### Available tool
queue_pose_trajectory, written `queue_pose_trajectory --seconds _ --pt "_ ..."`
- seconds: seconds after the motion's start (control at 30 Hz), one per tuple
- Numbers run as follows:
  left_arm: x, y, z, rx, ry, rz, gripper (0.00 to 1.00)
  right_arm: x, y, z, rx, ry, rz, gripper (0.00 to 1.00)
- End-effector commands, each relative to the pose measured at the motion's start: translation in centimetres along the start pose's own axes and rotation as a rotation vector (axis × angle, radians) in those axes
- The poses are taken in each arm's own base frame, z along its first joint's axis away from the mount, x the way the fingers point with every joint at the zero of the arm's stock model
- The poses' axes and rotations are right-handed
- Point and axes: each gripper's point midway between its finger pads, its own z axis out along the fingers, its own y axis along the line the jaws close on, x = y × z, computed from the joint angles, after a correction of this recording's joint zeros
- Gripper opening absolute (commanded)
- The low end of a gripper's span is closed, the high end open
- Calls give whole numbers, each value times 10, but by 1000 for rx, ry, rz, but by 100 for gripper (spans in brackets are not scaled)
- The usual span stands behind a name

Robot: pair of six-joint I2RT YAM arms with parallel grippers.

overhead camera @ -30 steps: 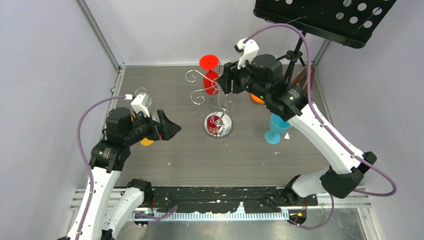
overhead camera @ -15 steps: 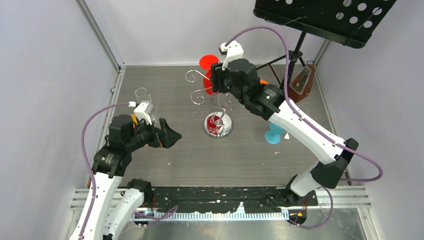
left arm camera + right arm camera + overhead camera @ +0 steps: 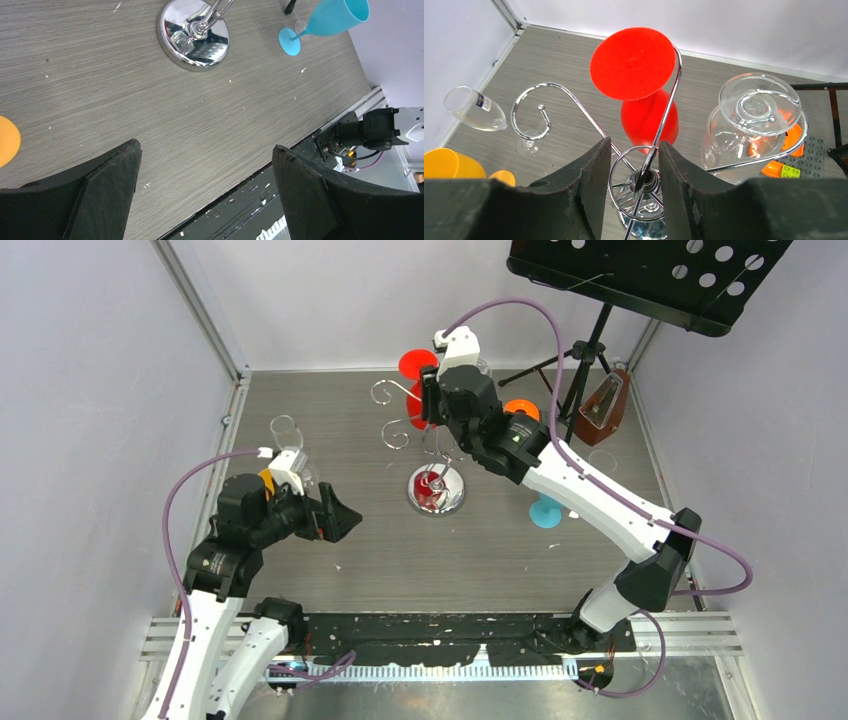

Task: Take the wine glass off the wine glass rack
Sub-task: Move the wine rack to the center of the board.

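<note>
The wine glass rack stands about mid-table with two glasses hanging foot-up from its arms: one wine glass on the far side and a second glass just right of it. To the right of the rack's base a goblet stands on the table. Behind that, in the far right corner, the music stand has a metronome by its legs. A tumbler sits well apart on the left, near the table's edge.

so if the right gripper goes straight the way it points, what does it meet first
Probably the wine glass rack, whose hub sits just ahead of the right gripper. The red wine glass hangs beyond it; depth is unclear.
</note>
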Motion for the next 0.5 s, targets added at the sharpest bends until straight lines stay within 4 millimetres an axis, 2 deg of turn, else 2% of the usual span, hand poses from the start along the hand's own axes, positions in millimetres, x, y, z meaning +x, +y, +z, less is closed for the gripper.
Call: queue_pose_trajectory --seconds 0.0,0.2,0.47 --pt "-2 -1 -1 14 -12 32 100 -7 0 2 32 -51 41 46" --pt "-2 -1 0 14 -10 31 100 1 -3 1 41 -57 22 42" --pt "-3 -1 0 15 -9 26 100 -3 -7 -3 49 -94 18 42"
